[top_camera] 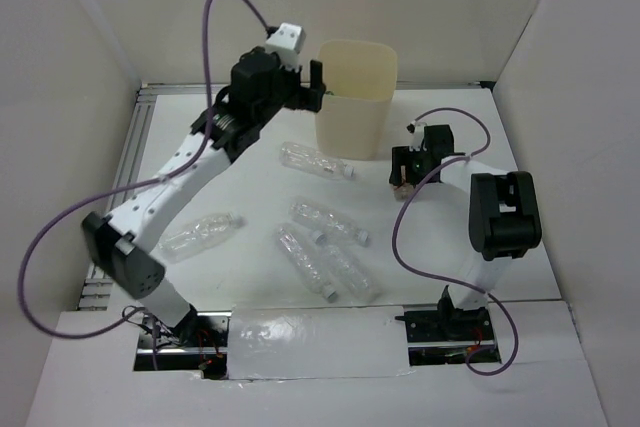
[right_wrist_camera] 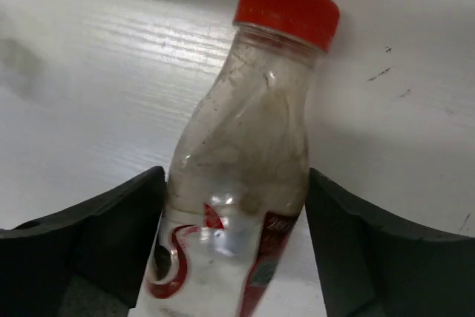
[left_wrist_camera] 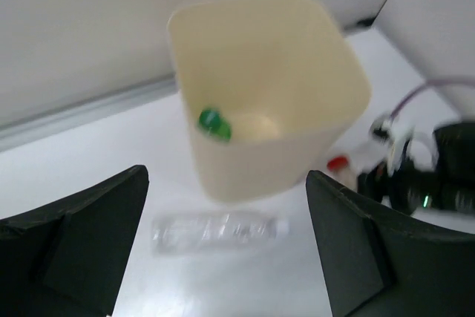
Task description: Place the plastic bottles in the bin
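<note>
The cream bin [top_camera: 355,97] stands at the back of the table. My left gripper [top_camera: 312,92] hovers open at its left rim, with nothing between its fingers. In the left wrist view a green bottle [left_wrist_camera: 214,124] lies inside the bin [left_wrist_camera: 326,50]. Several clear bottles lie on the table: one [top_camera: 315,160] by the bin's foot, also seen below my left gripper [left_wrist_camera: 226,177], three [top_camera: 328,220] [top_camera: 305,260] [top_camera: 350,269] in the middle, one [top_camera: 200,235] on the left. Right of the bin, my right gripper [top_camera: 403,175] [right_wrist_camera: 234,183] is closing round a short red-capped bottle [right_wrist_camera: 237,168] lying on the table.
White walls close in the table on the left, back and right. A metal rail [top_camera: 135,137] runs along the left edge. Purple cables [top_camera: 420,247] loop beside both arms. The right arm's black link [top_camera: 505,212] stands right of the bottles.
</note>
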Controlling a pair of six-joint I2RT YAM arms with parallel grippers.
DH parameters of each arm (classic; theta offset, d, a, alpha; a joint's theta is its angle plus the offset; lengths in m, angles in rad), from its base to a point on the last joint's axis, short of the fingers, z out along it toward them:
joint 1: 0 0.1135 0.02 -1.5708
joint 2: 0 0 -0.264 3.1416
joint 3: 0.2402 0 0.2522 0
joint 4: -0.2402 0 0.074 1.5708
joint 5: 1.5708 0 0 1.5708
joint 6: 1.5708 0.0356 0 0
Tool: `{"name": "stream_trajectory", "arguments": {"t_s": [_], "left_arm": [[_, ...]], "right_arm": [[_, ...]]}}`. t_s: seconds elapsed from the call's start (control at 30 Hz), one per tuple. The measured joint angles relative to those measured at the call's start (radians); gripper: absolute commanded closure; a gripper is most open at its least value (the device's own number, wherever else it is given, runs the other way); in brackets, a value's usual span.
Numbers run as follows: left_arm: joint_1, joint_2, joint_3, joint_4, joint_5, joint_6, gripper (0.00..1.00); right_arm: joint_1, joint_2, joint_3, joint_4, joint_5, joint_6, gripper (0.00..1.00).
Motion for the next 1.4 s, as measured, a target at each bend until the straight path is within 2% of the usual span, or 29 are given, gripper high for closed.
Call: {"name": "stream_trajectory", "arguments": {"t_s": [0.07,0.1,0.23,0.33,0.43,0.57,0.7,0.83,1.1,1.2,1.23,1.27,1.3,1.33,1.4], "left_arm": [[0.0,-0.151,-0.174,-0.022,-0.029,0.024,0.0],[0.0,-0.228,-0.278,-0.019,-0.045,0.031,0.0],[0.008,-0.406,-0.573,-0.104,-0.063,-0.008,0.0],[0.013,-0.426,-0.71,-0.174,-0.053,-0.146,0.0],[0.013,-0.42,-0.776,-0.267,-0.057,-0.309,0.0],[0.013,-0.42,-0.777,-0.389,-0.113,-0.526,0.0],[0.027,-0.393,-0.724,-0.571,-0.158,-0.799,0.0],[0.063,-0.367,-0.705,-0.701,-0.159,-1.047,0.0],[0.171,-0.406,-0.72,-0.82,-0.207,-1.328,0.0],[0.236,-0.449,-0.777,-0.841,-0.209,-1.391,0.0],[0.255,-0.46,-0.8,-0.843,-0.207,-1.409,0.0],[0.277,-0.468,-0.827,-0.848,-0.203,-1.419,0.0],[0.295,-0.469,-0.849,-0.85,-0.196,-1.435,0.0],[0.313,-0.469,-0.872,-0.848,-0.188,-1.444,0.0],[0.35,-0.467,-0.927,-0.841,-0.166,-1.467,0.0]], "right_arm": [[0.009,0.006,0.008,0.005,0.032,0.008,0.33],[0.013,0.007,0.01,0.005,0.045,0.017,0.49],[0.005,0.0,0.01,-0.003,0.046,0.031,0.75],[-0.023,-0.053,0.01,-0.027,0.029,0.019,0.77],[-0.068,-0.159,0.04,-0.063,0.018,-0.008,0.77],[-0.124,-0.299,0.204,-0.069,0.003,-0.045,0.77],[-0.134,-0.388,0.319,0.014,-0.069,-0.063,0.77],[-0.111,-0.393,0.386,0.106,-0.159,-0.061,0.74],[0.014,-0.143,0.578,0.168,-0.263,-0.04,0.71],[0.066,-0.042,0.665,0.161,-0.278,-0.037,0.54],[0.079,-0.014,0.693,0.155,-0.279,-0.037,0.42],[0.093,0.016,0.726,0.145,-0.282,-0.037,0.14],[0.101,0.034,0.744,0.14,-0.285,-0.031,0.05],[0.111,0.053,0.766,0.13,-0.29,-0.033,0.0],[0.121,0.078,0.799,0.113,-0.307,-0.035,0.0]]}}
